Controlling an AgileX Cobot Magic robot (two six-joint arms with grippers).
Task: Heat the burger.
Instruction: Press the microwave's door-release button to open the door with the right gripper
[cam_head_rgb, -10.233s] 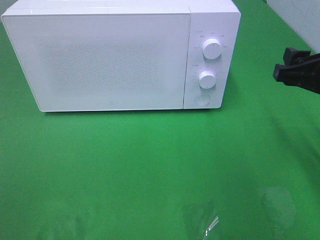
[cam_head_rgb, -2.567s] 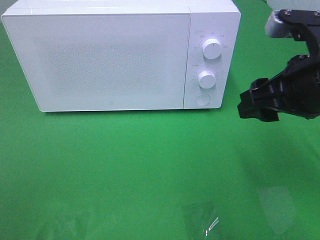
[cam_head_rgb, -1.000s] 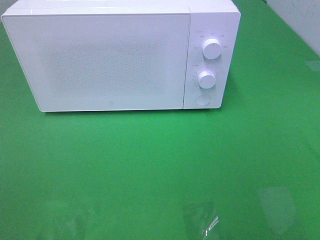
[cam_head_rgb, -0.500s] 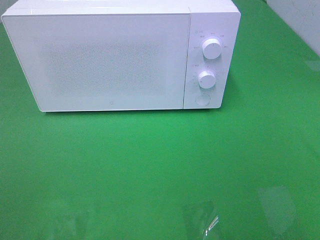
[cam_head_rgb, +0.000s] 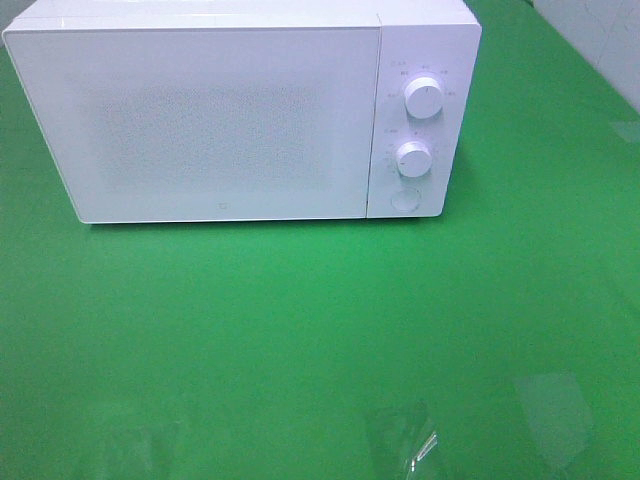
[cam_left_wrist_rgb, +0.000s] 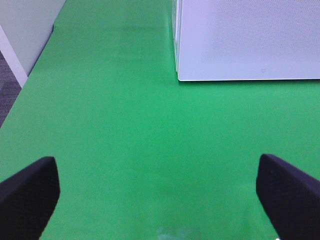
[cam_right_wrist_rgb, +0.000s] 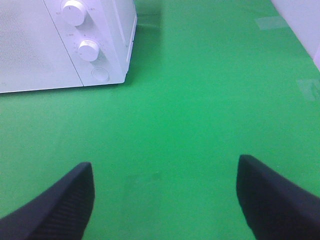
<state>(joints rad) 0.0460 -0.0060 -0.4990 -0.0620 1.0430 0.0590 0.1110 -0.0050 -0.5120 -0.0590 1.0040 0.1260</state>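
The right gripper (cam_right_wrist_rgb: 164, 167) is hanging over the green table surface (cam_right_wrist_rgb: 200, 100), its two dark fingers (cam_right_wrist_rgb: 65, 205) standing wide apart at one edge of the frame with nothing between them. A white microwave (cam_right_wrist_rgb: 45, 50) is occupying one corner of the frame, door closed. Its control panel is showing an upper knob (cam_right_wrist_rgb: 73, 10), a lower knob (cam_right_wrist_rgb: 88, 50) and a round button (cam_right_wrist_rgb: 100, 74). A tape strip (cam_right_wrist_rgb: 272, 22) is lying flat near a white wall (cam_right_wrist_rgb: 300, 20).
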